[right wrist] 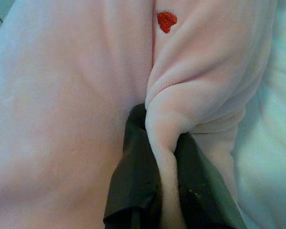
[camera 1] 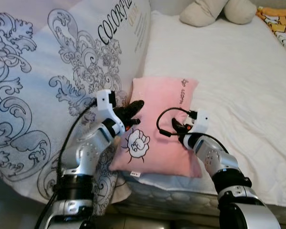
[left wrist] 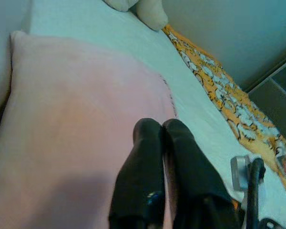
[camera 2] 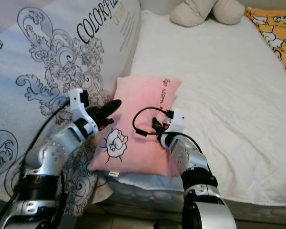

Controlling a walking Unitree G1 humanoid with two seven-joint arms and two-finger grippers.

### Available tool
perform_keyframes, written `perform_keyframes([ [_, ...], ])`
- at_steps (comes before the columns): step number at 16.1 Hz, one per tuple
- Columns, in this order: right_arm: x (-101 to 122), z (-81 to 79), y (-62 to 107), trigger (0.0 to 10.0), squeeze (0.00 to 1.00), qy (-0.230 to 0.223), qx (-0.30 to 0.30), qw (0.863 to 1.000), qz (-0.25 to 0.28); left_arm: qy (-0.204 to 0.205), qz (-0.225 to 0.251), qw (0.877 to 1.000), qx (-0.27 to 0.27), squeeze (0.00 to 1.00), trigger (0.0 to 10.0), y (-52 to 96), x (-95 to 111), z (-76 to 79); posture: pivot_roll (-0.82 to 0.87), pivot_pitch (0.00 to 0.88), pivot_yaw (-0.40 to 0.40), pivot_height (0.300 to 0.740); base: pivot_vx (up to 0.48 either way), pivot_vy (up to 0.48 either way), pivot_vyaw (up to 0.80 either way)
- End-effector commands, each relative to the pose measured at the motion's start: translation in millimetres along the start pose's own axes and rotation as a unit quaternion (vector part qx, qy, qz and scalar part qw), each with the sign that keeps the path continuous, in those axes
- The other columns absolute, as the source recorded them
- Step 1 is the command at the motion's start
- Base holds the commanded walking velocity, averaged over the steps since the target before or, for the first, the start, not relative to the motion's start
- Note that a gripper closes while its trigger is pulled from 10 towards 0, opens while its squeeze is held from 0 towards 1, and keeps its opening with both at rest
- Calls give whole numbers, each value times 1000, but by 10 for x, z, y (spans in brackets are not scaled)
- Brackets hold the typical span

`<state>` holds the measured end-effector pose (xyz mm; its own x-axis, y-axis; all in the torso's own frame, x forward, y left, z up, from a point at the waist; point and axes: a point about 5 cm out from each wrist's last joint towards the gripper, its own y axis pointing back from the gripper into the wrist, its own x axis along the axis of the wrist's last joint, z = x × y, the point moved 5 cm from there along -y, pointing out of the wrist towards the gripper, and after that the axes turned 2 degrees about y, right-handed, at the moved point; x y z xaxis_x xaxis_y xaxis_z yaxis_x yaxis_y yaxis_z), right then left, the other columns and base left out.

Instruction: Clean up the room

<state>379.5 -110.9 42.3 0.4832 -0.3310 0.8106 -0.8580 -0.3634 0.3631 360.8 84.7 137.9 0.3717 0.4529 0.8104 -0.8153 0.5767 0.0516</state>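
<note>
Pink plush pillow at the mattress's front edge is pinched by the right gripper, while the left gripper, fingers together and empty, hovers at its left side.

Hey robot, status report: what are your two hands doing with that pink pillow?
Right gripper pinching a fold of the pink pillow. Left gripper shut, at pillow's left edge. Patterned duvet bunched alongside.

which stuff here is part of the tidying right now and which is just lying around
In play: pink pillow, pinched in the right gripper; left gripper, shut, at the pillow's left edge.

Lying about: patterned duvet, plush toy, orange blanket, white mattress.
</note>
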Motion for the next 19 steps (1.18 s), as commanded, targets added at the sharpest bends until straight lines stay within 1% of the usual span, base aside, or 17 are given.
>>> perform_keyframes([
  [1, -58, -70, -31, 0, 0, 4, 10, 1000, -15, -21, -7, 1000, 15, 0, 0, 44, 5, -38, -97, 42, 97, 740, 0, 0, 0],
  [2, -73, -46, -16, 0, 0, 9, 8, 1000, -16, -51, -23, 998, 38, 0, 4353, 68, -38, -117, -97, 42, 97, 740, 0, 0, 0],
  [3, -92, -6, 7, 0, 0, 15, 4, 1000, -18, -76, -35, 995, 61, 0, 10000, 99, -82, -204, -97, 42, 97, 740, 0, 0, 0],
  [4, -120, 62, 49, 0, 0, 35, -4, 999, -21, -84, -41, 993, 76, 1000, 10000, 130, -132, -291, -102, 48, 94, 740, 0, 0, 0],
  [5, -134, 97, 72, 0, 0, 57, -7, 998, -23, -88, -44, 992, 82, 1000, 10000, 142, -160, -332, -102, 48, 94, 740, 0, 0, 0],
  [6, -143, 175, 120, 0, 0, 126, -21, 992, -24, -103, -55, 988, 96, 1000, 10000, 163, -221, -403, -109, 52, 91, 740, 0, 0, 0],
  [7, -125, 283, 184, 10000, 0, 195, -41, 980, -21, -135, -70, 981, 117, 1000, 10000, 183, -289, -497, -119, 55, 91, 740, 0, 0, 0],
  [8, -70, 459, 258, 10000, 0, 234, -79, 969, -16, -166, -78, 974, 133, 1000, 10000, 195, -328, -578, -131, 56, 94, 740, 0, 0, 0],
  [9, -53, 529, 292, 10000, 447, 237, -93, 967, -14, -167, -77, 973, 138, 1000, 10000, 193, -337, -602, -131, 56, 94, 740, 0, 0, 0],
  [10, -44, 534, 303, 10000, 1000, 235, -94, 967, -9, -163, -75, 974, 137, 1000, 10000, 187, -336, -610, -140, 57, 97, 740, 0, 0, 0],
  [11, -42, 548, 311, 10000, 1000, 235, -101, 967, -6, -167, -76, 973, 140, 1000, 10000, 183, -333, -631, -144, 56, 98, 740, 0, 0, 0],
  [13, -10, 564, 330, 10000, 1000, 250, -116, 961, 12, -200, -73, 963, 165, 1000, 10000, 194, -293, -763, -142, 59, 98, 740, 0, 0, 0],
  [15, -16, 557, 329, 10000, 1000, 248, -115, 962, 13, -203, -68, 962, 171, 1000, 10000, 204, -272, -794, -142, 59, 98, 740, 0, 0, 0],
  [16, -24, 556, 328, 10000, 1000, 245, -115, 963, 13, -205, -55, 962, 173, 1000, 10000, 205, -232, -801, -142, 59, 98, 740, 0, 0, 0],
  [17, -41, 547, 326, 10000, 1000, 241, -115, 963, 12, -289, -37, 940, 177, 1000, 10000, 212, -117, -796, -140, 62, 99, 740, 0, 0, 0],
  [18, -45, 544, 326, 10000, 1000, 240, -115, 964, 12, -339, -35, 924, 175, 1000, 10000, 211, -89, -777, -140, 62, 99, 740, 0, 0, 0],
  [19, -51, 539, 324, 10000, 1000, 239, -114, 964, 13, -374, -28, 912, 166, 1000, 10000, 200, -84, -733, -140, 62, 99, 740, 0, 0, 0],
])
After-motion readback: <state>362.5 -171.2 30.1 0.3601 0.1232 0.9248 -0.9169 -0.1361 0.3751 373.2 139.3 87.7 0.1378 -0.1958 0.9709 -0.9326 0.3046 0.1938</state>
